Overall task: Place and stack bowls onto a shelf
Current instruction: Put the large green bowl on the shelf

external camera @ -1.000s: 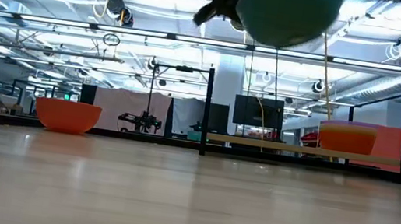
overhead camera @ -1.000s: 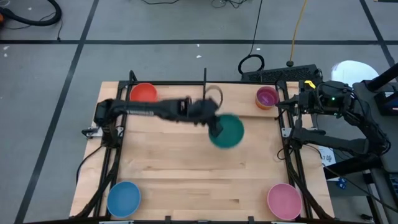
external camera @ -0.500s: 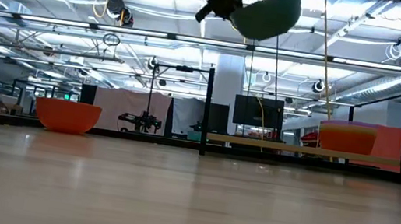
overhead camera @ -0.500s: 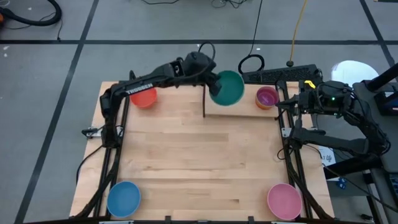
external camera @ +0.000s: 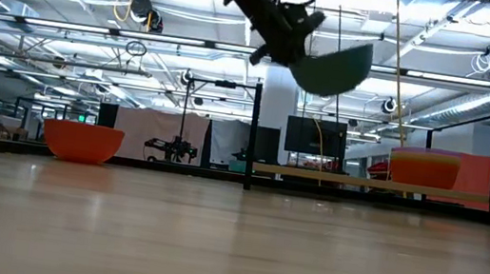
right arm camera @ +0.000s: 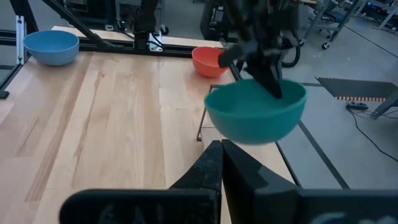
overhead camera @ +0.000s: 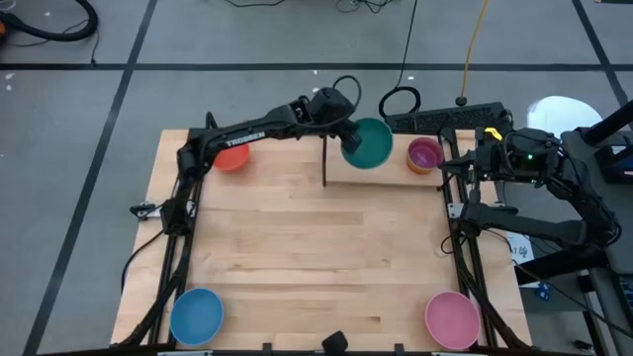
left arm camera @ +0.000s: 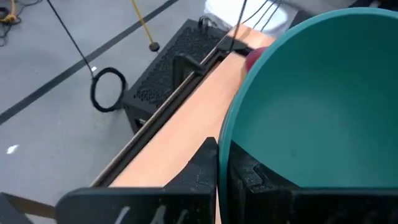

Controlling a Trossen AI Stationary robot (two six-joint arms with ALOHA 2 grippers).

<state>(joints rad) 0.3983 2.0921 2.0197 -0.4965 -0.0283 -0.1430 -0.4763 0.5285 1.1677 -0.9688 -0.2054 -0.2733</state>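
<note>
One teal bowl I hold pinched by its rim in my left gripper above the shelf, beside the stacked small bowls; red-orange, blue and pink remain behind, right gripper pressed together, idle.

Six bowls, one shelf

The only lettering I can find sits on my own left arm: a pale word printed along the dark forearm link in the high view, too small for me to read for certain. I can read no words, numbers or signs on the bowls, the shelf or the table, nor in the room behind.
</note>
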